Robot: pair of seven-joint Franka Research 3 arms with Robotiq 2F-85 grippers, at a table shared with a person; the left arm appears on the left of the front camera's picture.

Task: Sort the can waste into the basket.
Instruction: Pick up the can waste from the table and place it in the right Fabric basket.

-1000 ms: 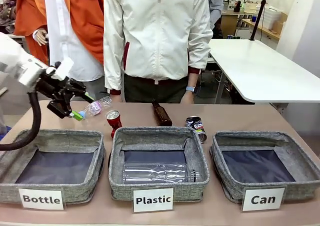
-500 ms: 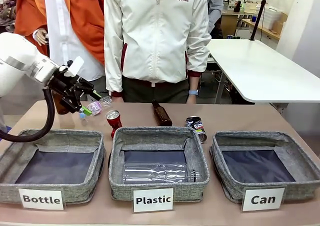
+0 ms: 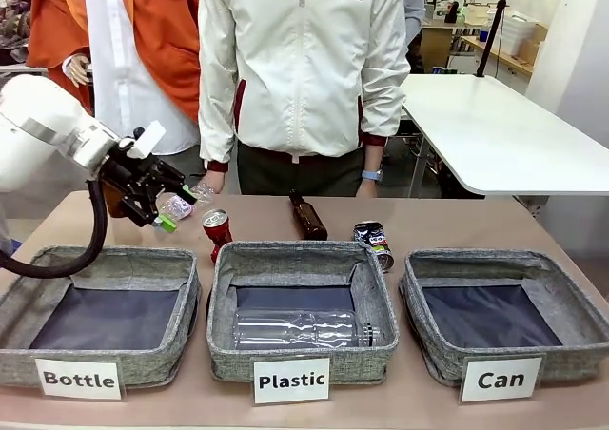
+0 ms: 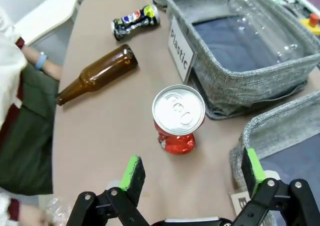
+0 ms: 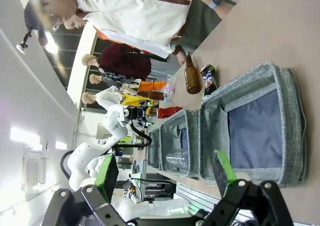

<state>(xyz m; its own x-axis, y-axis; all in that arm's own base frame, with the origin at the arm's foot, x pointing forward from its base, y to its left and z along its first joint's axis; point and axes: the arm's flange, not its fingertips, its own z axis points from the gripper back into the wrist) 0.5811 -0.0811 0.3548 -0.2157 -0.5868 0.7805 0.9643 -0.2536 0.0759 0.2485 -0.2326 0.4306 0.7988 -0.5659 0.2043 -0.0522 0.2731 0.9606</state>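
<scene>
Over the last second the left gripper (image 3: 181, 208) has swung down and inward from the table's left edge toward the red can (image 4: 178, 117). Its jaws have stayed spread wide with nothing between them. In the left wrist view the can now sits just ahead of the green pads, roughly centred, so I judge the arm is lining up its first pick rather than carrying anything. Nothing else has shifted. The black can (image 3: 373, 243) lies on its side just behind the right far corner of the Plastic basket (image 3: 371, 354). The Can basket (image 3: 476, 257) at the far right shows only its dark lining, so both cans still have the whole trip to make. The right gripper (image 5: 166, 172) is open and empty, looking onto that basket. The red can stands upright, its thin metal body crumpled and pinched in below a smooth silver lid. The black can is dented too, with glossy print. The baskets are soft grey woven fabric. A brown glass bottle (image 3: 307, 216), hard and slick, lies between the cans on the matte tan table (image 3: 476, 221).
</scene>
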